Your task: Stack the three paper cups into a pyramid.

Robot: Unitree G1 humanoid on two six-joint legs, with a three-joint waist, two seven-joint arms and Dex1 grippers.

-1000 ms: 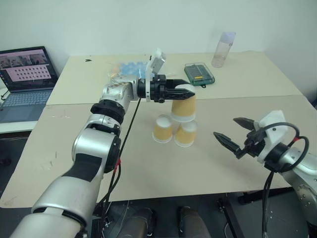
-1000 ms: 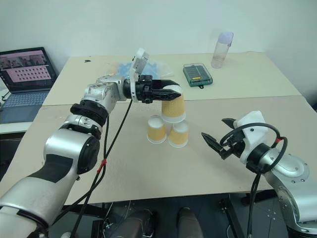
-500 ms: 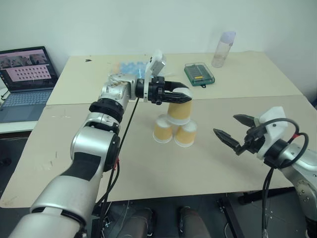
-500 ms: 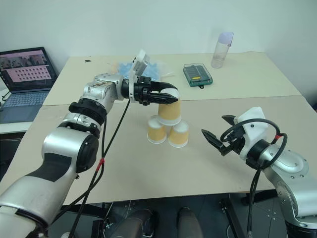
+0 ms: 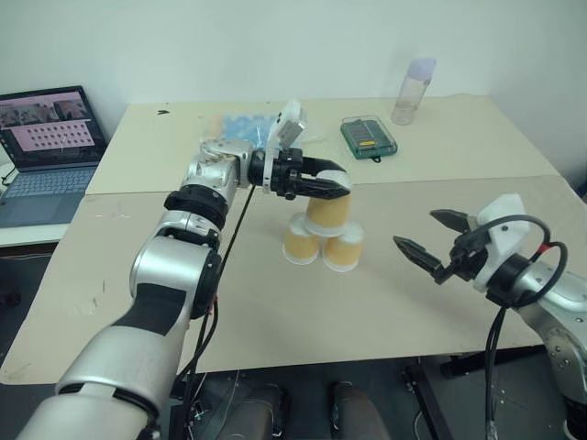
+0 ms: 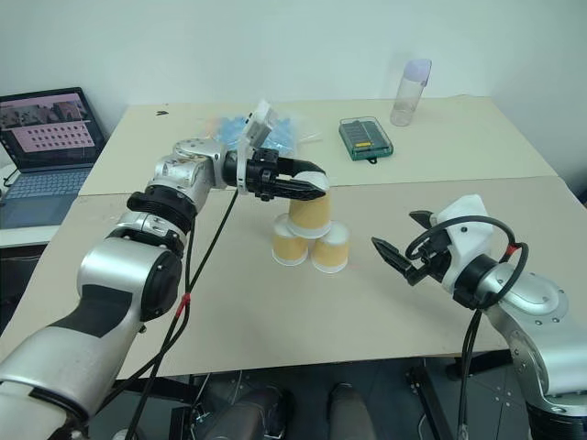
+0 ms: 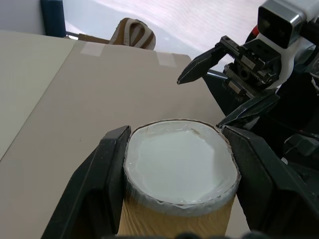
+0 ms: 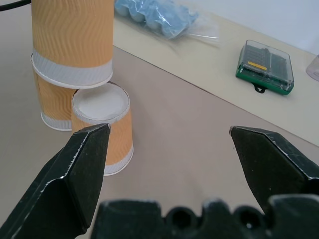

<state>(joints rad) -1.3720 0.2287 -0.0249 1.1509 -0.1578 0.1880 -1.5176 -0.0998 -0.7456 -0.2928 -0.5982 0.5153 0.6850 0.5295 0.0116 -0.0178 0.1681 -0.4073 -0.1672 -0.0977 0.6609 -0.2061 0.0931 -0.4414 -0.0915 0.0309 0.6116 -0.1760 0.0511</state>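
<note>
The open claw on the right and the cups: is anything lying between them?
No. Between the right gripper and the cups the table is bare, as the head views show.

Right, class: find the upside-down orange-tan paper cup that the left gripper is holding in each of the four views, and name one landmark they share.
Left eye view: orange-tan paper cup, centre, above the two lower cups.
Right eye view: centre, same spot.
Left wrist view: low centre, white base showing between the black fingers.
Right wrist view: upper left corner.
Shared landmark: the open right gripper.
</note>
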